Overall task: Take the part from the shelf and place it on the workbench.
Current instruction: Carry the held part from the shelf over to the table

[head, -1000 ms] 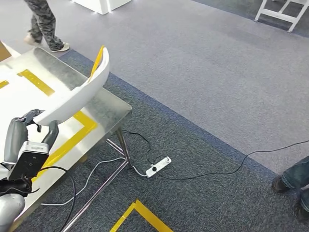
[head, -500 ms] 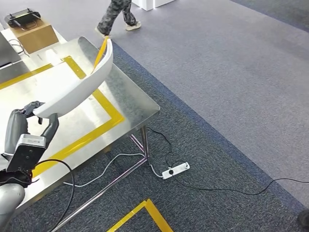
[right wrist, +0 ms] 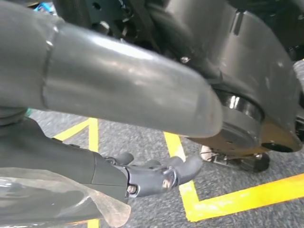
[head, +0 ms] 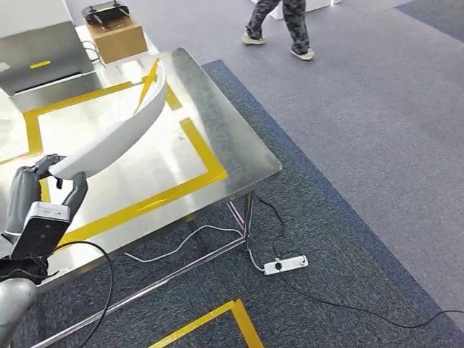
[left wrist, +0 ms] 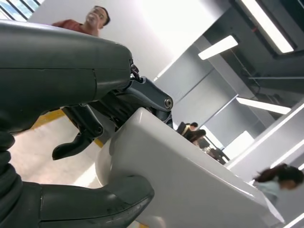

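While the left hand (head: 48,183) sits at the lower left of the head frame, its fingers (left wrist: 137,97) and thumb are clamped around the near end of the long, curved white part (head: 117,134). That part rises from the hand toward the upper middle-left of the frame, held in the air over the steel desk (head: 241,156), above the yellow tape rectangle (head: 202,148) marked on it. A brown box (head: 116,38) with a dark controller on top stands at the far end of the desk, at the top left. On the carpet at lower right lies a white power strip (head: 286,264) with its cables. A person's legs (head: 279,25) show at the top centre. The right hand (right wrist: 157,175) hangs over the floor with its fingers loosely extended and grasping nothing.
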`<state>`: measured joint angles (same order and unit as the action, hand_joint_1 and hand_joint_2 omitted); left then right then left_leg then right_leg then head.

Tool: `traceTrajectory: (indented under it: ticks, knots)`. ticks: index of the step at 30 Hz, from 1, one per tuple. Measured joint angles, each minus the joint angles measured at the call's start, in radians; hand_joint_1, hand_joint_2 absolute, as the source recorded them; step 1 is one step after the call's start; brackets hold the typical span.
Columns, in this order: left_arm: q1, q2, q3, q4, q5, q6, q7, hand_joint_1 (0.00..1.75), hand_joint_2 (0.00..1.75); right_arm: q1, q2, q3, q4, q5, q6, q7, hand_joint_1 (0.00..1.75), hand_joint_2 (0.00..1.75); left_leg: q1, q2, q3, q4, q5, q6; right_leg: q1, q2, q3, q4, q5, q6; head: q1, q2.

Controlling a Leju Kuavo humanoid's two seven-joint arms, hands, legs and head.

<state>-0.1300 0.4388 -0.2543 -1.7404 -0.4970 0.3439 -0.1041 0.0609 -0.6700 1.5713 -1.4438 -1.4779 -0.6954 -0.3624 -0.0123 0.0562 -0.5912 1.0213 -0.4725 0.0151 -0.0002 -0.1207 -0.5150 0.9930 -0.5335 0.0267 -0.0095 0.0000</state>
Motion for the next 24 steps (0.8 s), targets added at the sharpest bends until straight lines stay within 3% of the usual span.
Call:
traceTrajectory:
  ticks: [1,3,5,6,7,8,10,11,12,14,16,17,18,20,22,23,24]
  knots:
    - [0.002,0.001,0.0,0.0,0.0,0.0,0.0,1.75,1.75,-0.001,0.0,0.0,0.0,0.001,0.0,0.002,0.0,0.0,0.002,-0.012,0.0,-0.003,0.002,0.005,-0.001,-0.003,0.001,0.001,-0.005,0.006,0.001,0.0]
    - [0.0,0.002,0.0,-0.002,-0.003,0.001,0.001,1.75,1.75,-0.002,-0.001,0.0,0.0,0.002,0.0,0.005,0.0,0.0,0.008,-0.033,0.003,-0.008,0.006,0.016,-0.005,0.037,-0.015,0.041,-0.037,0.016,0.004,0.0]
    - [-0.002,0.002,-0.002,-0.003,-0.005,0.0,0.002,1.75,1.75,-0.001,-0.001,0.0,0.001,0.002,0.0,0.009,0.0,0.0,0.011,-0.055,0.003,-0.01,0.007,0.023,-0.008,0.096,-0.075,0.163,-0.097,0.022,0.009,0.0]
    - [-0.003,0.001,-0.004,-0.003,-0.006,-0.001,0.003,1.75,1.75,0.0,-0.001,0.0,0.002,0.003,0.0,0.011,0.0,0.0,0.011,-0.066,0.002,-0.009,0.008,0.025,-0.008,0.109,-0.111,0.231,-0.121,0.023,0.01,0.0]
    - [-0.002,0.0,-0.006,-0.003,-0.006,-0.002,0.004,1.75,1.75,0.001,-0.001,0.0,0.002,0.003,0.0,0.014,0.0,0.0,0.01,-0.08,0.002,-0.009,0.008,0.026,-0.009,0.115,-0.139,0.278,-0.13,0.023,0.011,0.0]
    - [-0.002,0.0,-0.009,-0.003,-0.006,-0.003,0.005,1.75,1.75,0.003,-0.001,0.0,0.003,0.003,0.0,0.015,0.0,0.0,0.01,-0.093,0.002,-0.009,0.008,0.026,-0.009,0.118,-0.15,0.287,-0.117,0.023,0.011,0.0]
    - [-0.003,-0.001,-0.014,-0.003,-0.006,-0.003,0.005,1.75,1.75,0.004,-0.001,0.001,0.003,0.003,0.0,0.016,0.0,0.0,0.011,-0.121,0.004,-0.008,0.007,0.024,-0.011,0.131,-0.118,0.196,-0.044,0.02,0.011,0.0]
    - [-0.004,-0.001,-0.016,-0.003,-0.006,-0.003,0.005,1.75,1.75,0.003,-0.001,0.0,0.004,0.004,0.0,0.016,0.0,0.0,0.011,-0.133,0.005,-0.007,0.007,0.022,-0.014,0.155,-0.09,0.13,-0.01,0.018,0.011,0.0]
    - [-0.006,-0.001,-0.017,-0.003,-0.006,-0.003,0.006,1.75,1.75,0.003,-0.001,0.0,0.004,0.004,0.0,0.016,0.0,0.0,0.011,-0.146,0.003,-0.004,0.006,0.019,-0.017,0.178,-0.062,0.07,0.011,0.016,0.01,0.0]
    - [-0.009,-0.001,-0.019,-0.003,-0.007,-0.003,0.007,1.75,1.75,0.003,-0.001,0.001,0.005,0.003,0.0,0.016,0.0,0.0,0.013,-0.17,-0.007,-0.001,0.01,0.008,-0.019,0.204,-0.035,0.018,0.015,0.009,0.009,0.0]
    - [-0.009,0.0,-0.02,-0.003,-0.007,-0.003,0.008,1.75,1.75,0.003,-0.001,0.001,0.006,0.003,0.0,0.015,0.0,0.0,0.017,-0.19,-0.015,-0.001,0.015,-0.004,-0.019,0.183,-0.029,0.011,0.016,-0.001,0.01,0.0]
    - [-0.009,0.001,-0.02,-0.003,-0.007,-0.003,0.008,1.75,1.75,0.002,-0.001,0.001,0.006,0.003,0.0,0.014,0.0,0.0,0.016,-0.179,-0.019,0.007,0.009,-0.01,-0.02,0.17,-0.027,0.008,0.018,-0.008,0.007,0.0]
    - [-0.011,0.002,-0.02,-0.003,-0.007,-0.003,0.009,1.75,1.75,0.002,-0.001,0.001,0.007,0.003,0.0,0.013,0.0,0.0,0.014,-0.156,-0.031,0.032,-0.008,-0.014,-0.021,0.156,-0.024,0.004,0.02,-0.014,0.003,0.0]
    - [-0.015,0.002,-0.022,-0.003,-0.006,-0.003,0.01,1.75,1.75,0.003,-0.001,0.0,0.007,0.002,0.0,0.011,0.0,0.0,0.012,-0.093,-0.081,0.141,-0.066,-0.023,-0.019,0.128,-0.021,0.001,0.019,-0.022,-0.004,0.0]
    - [-0.013,0.0,-0.026,-0.003,-0.005,-0.004,0.012,1.75,1.75,0.005,-0.001,0.0,0.008,0.002,0.0,0.01,0.0,0.0,0.015,-0.069,-0.135,0.256,-0.108,-0.027,-0.016,0.099,-0.02,0.002,0.016,-0.026,-0.005,0.0]
    - [-0.012,0.0,-0.029,-0.002,-0.005,-0.004,0.013,1.75,1.75,0.005,-0.001,0.0,0.008,0.002,0.0,0.009,0.0,0.0,0.016,-0.066,-0.142,0.271,-0.104,-0.027,-0.015,0.085,-0.018,0.002,0.014,-0.027,-0.004,0.0]
    - [-0.012,0.0,-0.031,-0.002,-0.004,-0.004,0.014,1.75,1.75,0.005,-0.001,0.0,0.009,0.002,0.0,0.007,0.0,0.0,0.016,-0.062,-0.131,0.249,-0.082,-0.025,-0.014,0.071,-0.016,0.002,0.012,-0.026,-0.005,0.0]
